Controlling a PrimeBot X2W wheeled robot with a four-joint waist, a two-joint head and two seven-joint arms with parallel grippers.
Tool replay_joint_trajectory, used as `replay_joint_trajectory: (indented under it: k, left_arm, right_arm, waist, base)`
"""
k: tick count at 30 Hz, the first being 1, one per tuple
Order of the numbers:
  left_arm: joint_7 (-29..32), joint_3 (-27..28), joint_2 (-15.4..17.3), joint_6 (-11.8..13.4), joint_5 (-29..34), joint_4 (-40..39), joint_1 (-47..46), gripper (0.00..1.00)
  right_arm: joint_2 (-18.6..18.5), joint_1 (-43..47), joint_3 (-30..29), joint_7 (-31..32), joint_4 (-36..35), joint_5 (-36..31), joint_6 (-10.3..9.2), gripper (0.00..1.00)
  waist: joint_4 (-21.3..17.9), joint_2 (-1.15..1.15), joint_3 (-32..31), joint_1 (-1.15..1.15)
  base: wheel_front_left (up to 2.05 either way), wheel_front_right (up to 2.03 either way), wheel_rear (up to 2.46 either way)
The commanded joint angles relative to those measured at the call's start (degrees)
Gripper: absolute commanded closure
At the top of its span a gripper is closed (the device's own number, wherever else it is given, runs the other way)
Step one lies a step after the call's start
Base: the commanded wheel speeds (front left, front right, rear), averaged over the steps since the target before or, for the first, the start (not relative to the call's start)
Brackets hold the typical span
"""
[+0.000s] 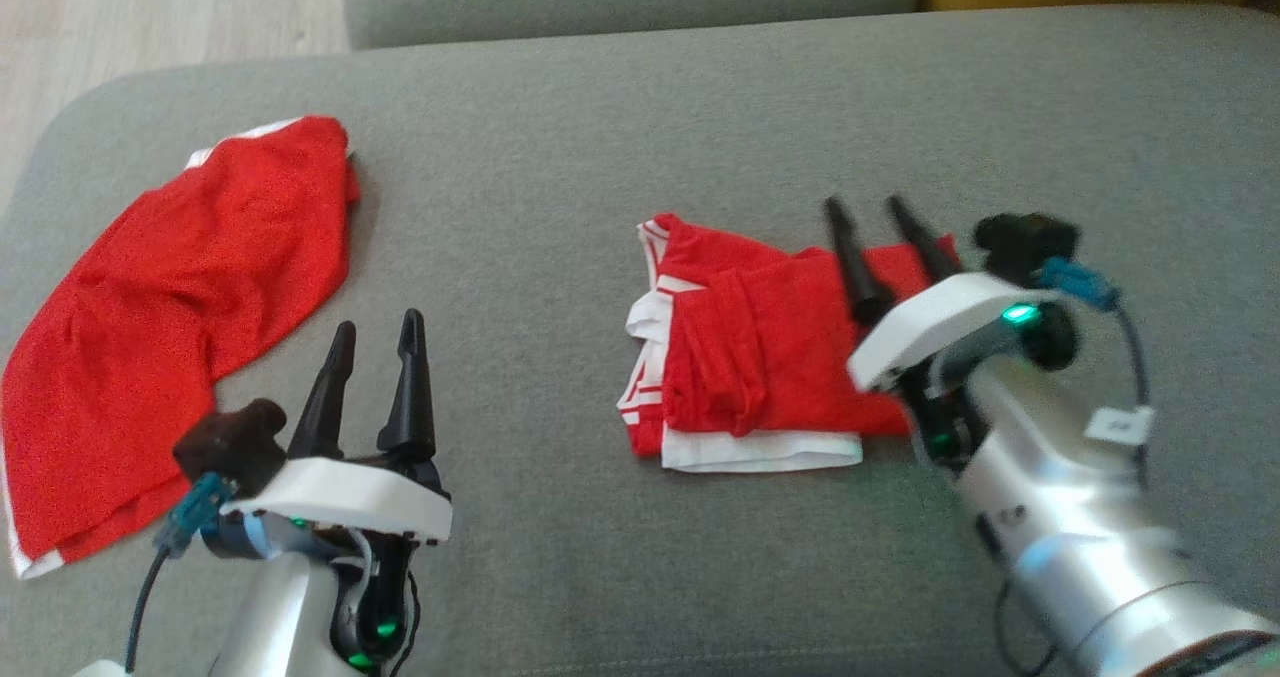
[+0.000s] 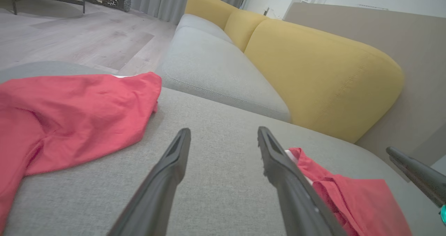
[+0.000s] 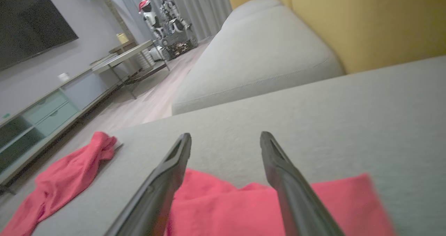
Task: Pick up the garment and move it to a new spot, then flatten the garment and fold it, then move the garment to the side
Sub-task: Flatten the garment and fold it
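On the grey fabric sofa cushion [image 1: 600,107], I see the folded red garment with white trim [image 1: 760,357] lying right of centre. My right end effector [image 1: 862,203] is spread open over its right edge, possibly clear of it. My left end effector [image 1: 378,322] hovers open beside a rumpled red cloth [image 1: 180,307].

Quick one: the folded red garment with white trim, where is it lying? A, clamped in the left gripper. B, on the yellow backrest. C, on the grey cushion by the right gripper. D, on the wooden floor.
C: the folded garment lies flat on the grey cushion with the open right gripper over its right part, while the left gripper stands open and apart from it.
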Motion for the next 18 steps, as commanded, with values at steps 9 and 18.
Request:
replay_joint_trajectory:
  k: [9, 18]
  left_arm:
    - [-0.34, 1.47, 0.24, 0.25, -0.2, -4.11, 0.51, 0.0]
    - [-0.34, 0.82, 0.24, 0.79, 0.9, -4.75, 3.49, 0.0]
  right_arm:
    - [-5.0, 9.58, -13.6, -0.78, -15.76, -21.86, 0.11, 0.0]
    - [-2.09, 26.58, -25.41, -0.78, -35.49, -33.15, 0.11, 0.0]
  waist:
    - [-3.19, 0.0, -2.8, 0.0]
    - [-3.65, 0.0, -3.63, 0.0]
  base:
    - [0.0, 0.0, 0.0]
    - [0.0, 0.0, 0.0]
